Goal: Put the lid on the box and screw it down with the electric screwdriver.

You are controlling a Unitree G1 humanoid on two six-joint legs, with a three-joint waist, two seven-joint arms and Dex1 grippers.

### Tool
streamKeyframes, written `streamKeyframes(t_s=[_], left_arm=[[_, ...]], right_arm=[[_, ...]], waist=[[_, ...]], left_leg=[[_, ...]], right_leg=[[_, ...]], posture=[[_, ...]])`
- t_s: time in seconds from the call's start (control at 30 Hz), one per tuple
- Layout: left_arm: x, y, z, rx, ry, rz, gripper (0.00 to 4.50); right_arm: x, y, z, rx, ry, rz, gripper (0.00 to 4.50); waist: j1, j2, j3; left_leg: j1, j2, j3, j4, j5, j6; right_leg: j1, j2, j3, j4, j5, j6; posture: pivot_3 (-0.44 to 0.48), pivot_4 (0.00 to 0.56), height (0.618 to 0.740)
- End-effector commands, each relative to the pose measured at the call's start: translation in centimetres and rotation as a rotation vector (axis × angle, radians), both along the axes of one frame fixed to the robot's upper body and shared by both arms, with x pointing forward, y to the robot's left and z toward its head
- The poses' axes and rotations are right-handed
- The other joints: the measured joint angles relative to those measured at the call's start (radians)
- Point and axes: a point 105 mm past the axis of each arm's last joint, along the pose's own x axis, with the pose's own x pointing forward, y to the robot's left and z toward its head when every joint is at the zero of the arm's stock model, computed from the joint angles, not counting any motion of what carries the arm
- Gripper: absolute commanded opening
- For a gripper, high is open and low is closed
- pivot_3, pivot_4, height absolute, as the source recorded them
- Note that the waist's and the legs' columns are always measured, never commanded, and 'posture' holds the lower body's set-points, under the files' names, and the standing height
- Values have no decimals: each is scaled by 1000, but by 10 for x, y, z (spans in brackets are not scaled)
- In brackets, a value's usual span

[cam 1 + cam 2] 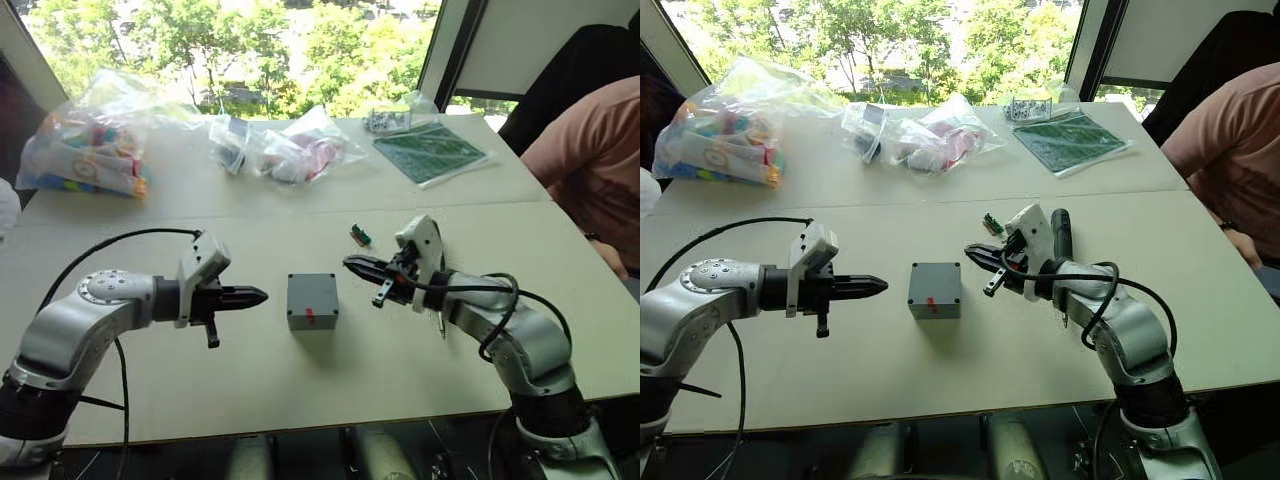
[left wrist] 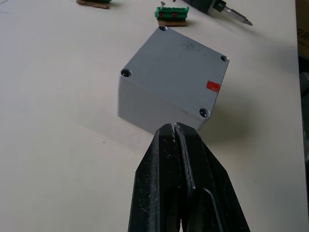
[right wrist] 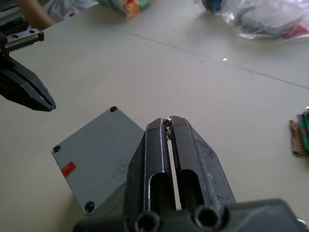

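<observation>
The lid (image 2: pixel 181 72) already sits on the box (image 1: pixel 312 301), rigid, light; both the left gripper (image 1: pixel 255 295) and right gripper (image 1: pixel 352 263) are pinched closed, the left empty, the right seemingly on a tiny screw-like piece; the electric screwdriver (image 1: pixel 1061 232), smooth, lies at two o'clock – grasp mid-barrel

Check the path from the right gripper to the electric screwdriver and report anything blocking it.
Nothing visible blocks it. The electric screwdriver lies on the table just beyond the right gripper, beside that arm's wrist. The small green component lies nearby, off to the side.

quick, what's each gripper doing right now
left gripper: shut, holding nothing, beside the box.
right gripper: shut on a tiny screw-like piece, it seems.
</observation>
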Motion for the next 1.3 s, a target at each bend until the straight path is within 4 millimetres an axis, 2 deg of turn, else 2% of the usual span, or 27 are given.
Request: streamKeyframes(t_s=[0.03,0.5,1.17,1.2,1.3], left_arm=[[-1,-2,15,-11,-76,3,0],[-6,-7,14,-22,-77,8,0],[-4,-15,16,-28,-82,-15,0],[-4,-15,16,-30,-81,-15,0],[-3,-16,16,-34,-82,-15,0]], right_arm=[[0,7,10,5,-57,34,23],[4,-1,1,-25,-46,15,23],[6,6,-7,-53,-37,24,23],[7,6,-6,-52,-39,24,569],[9,6,-3,-48,-48,19,1631]], waist=[[-1,0,0],[-6,0,0],[-6,0,0],[-6,0,0],[-6,0,0]], left_leg=[[0,0,0,0,0,0],[0,0,1,0,0,0],[0,0,1,-1,0,0],[0,0,1,-1,0,0],[0,0,1,-1,0,0]], right_leg=[[0,0,0,0,0,0],[-1,1,0,0,0,0],[-1,1,0,0,0,-1],[-1,1,0,0,0,-1],[-1,1,0,0,0,0]], posture=[[0,150,740],[0,150,740],[0,150,740],[0,150,740],[0,150,740]])
